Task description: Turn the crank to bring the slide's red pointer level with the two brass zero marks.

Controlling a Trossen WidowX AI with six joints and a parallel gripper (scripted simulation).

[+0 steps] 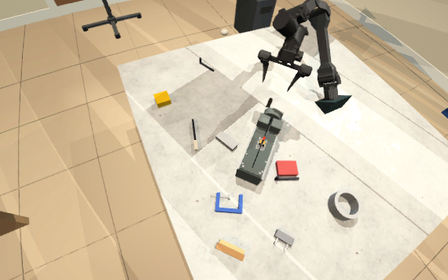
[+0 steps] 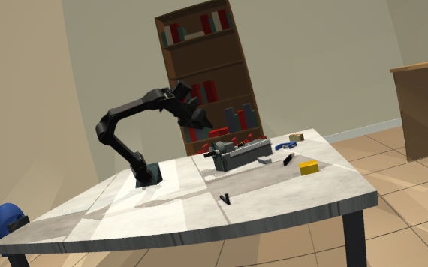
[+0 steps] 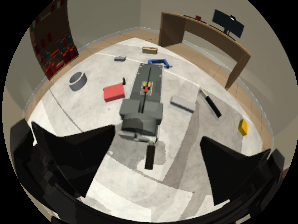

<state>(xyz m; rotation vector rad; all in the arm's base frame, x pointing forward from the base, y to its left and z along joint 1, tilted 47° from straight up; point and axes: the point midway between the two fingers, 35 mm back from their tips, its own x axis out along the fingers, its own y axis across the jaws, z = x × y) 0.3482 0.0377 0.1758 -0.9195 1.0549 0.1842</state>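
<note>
The grey machine [image 1: 251, 151] [image 2: 239, 159] [image 3: 154, 100] stands on the table, with a slot along its top. Its crank has a black handle [image 1: 269, 103] [image 2: 210, 154] [image 3: 150, 157] that sticks out at the end nearest the arm. The small red pointer [image 1: 264, 138] [image 3: 146, 89] sits close to the brass marks [image 1: 262, 143] [image 3: 149, 85], seemingly slightly toward the crank end; the exact offset is too small to tell. My gripper [image 1: 276, 86] [image 2: 210, 127] [image 3: 160, 136] is open and empty, above and short of the handle. In the wrist view the handle shows between the spread fingers, without contact.
A red block [image 1: 287, 167] [image 3: 114, 92] lies beside the machine, a grey block [image 1: 227, 141] [image 3: 182, 103] on the other side. A black-handled tool [image 1: 194, 131], a yellow block [image 1: 163, 99], a blue clamp [image 1: 229, 210] and a grey ring [image 1: 333, 206] lie farther off.
</note>
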